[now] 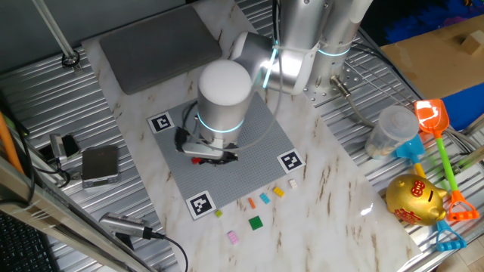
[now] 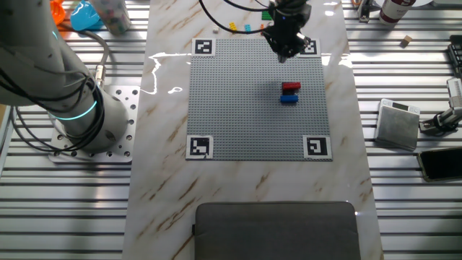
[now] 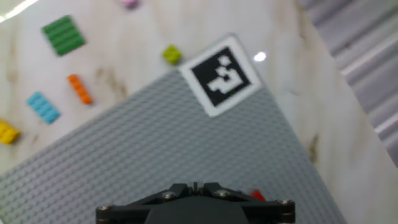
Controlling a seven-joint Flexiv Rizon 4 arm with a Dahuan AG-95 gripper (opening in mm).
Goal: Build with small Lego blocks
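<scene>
**A:** Where is the robot's black two-finger gripper [image 2: 287,49]?

**B:** It hangs over the large grey studded baseplate [image 2: 245,101] on the marble counter [image 2: 166,144], close to one marker corner. Its fingers are together.

**B:** And the small plastic bricks?

**A:** A red brick [image 2: 291,87] sits near a blue brick [image 2: 289,99] on the plate, just beside the gripper. Beyond the plate's edge, loose on the counter, lie a green square plate [image 3: 63,34], an orange bar [image 3: 79,88], a light blue brick [image 3: 43,107], a yellow brick [image 3: 7,132] and a small lime-yellow piece [image 3: 172,54].
</scene>
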